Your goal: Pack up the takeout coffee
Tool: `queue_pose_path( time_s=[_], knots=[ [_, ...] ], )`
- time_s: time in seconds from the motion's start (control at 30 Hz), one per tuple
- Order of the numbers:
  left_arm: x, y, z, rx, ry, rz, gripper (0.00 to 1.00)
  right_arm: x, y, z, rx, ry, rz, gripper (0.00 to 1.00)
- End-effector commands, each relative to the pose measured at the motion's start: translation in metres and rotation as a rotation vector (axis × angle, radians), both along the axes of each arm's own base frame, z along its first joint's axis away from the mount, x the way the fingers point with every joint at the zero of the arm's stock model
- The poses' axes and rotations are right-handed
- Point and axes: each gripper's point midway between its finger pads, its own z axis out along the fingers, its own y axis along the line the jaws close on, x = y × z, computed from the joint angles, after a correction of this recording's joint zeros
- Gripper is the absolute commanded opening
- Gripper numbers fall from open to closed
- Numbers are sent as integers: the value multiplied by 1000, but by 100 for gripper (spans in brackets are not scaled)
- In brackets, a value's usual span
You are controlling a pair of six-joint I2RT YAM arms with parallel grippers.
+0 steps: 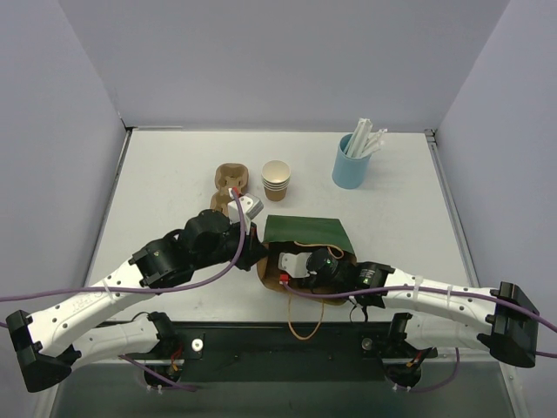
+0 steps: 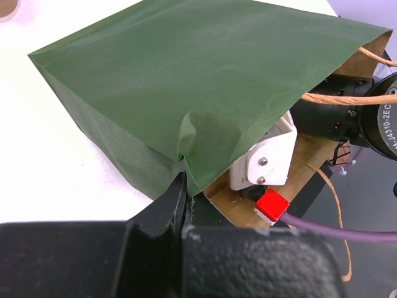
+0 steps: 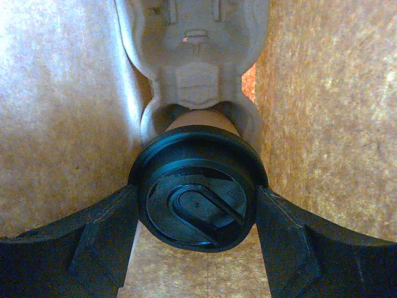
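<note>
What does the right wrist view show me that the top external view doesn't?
Only the right wrist view: the takeout coffee, black lid facing the camera, gripped by the right pincer between kraft-brown walls. Only the top external view: the left pincer at the edge of the green paper bag, plus the pulp cup carrier, the stack of lidless cups and the blue straw holder. Both: the bag, seen from outside in the top view and from inside at the wrist.

Matt paper bag (image 2: 186, 81), glossy black plastic lid (image 3: 197, 188)
</note>
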Motion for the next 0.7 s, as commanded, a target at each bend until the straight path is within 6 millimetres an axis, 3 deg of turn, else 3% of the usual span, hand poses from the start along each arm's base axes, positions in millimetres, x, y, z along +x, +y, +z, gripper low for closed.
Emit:
queue_pose_path(
  time_s=[0.0, 0.67],
  knots=[
    [-4, -9, 29, -79, -31, -35, 0, 3, -5, -2, 26, -6, -42, 42],
    [-1, -13, 30, -87, -28, -26, 0, 11, -16, -22, 13, 46, -70, 44]
  ],
)
